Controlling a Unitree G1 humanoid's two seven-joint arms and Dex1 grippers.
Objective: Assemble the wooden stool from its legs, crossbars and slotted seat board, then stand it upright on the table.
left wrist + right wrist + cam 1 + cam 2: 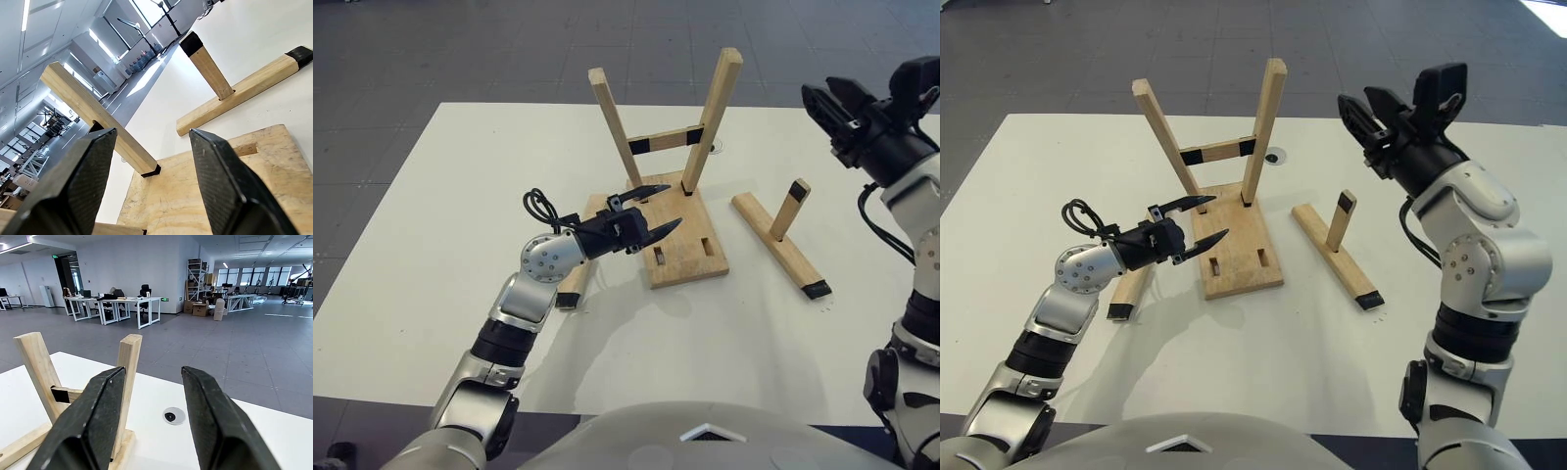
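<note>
**Inspector:** Any legible text, labels or numbers to record?

**Assistant:** None can be read. A green sign (52,256) hangs high on the wall behind the white desks (112,303), its characters too small to make out. A second green plate (165,299) sits at the end of that desk row, likewise illegible.

Left claw (674,205) low, right claw (1393,90) raised, both spread

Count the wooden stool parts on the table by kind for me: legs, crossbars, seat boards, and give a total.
Legs: 4 (two upright, two lying)
Crossbars: 2
Seat board: 1
Total: 7
</note>
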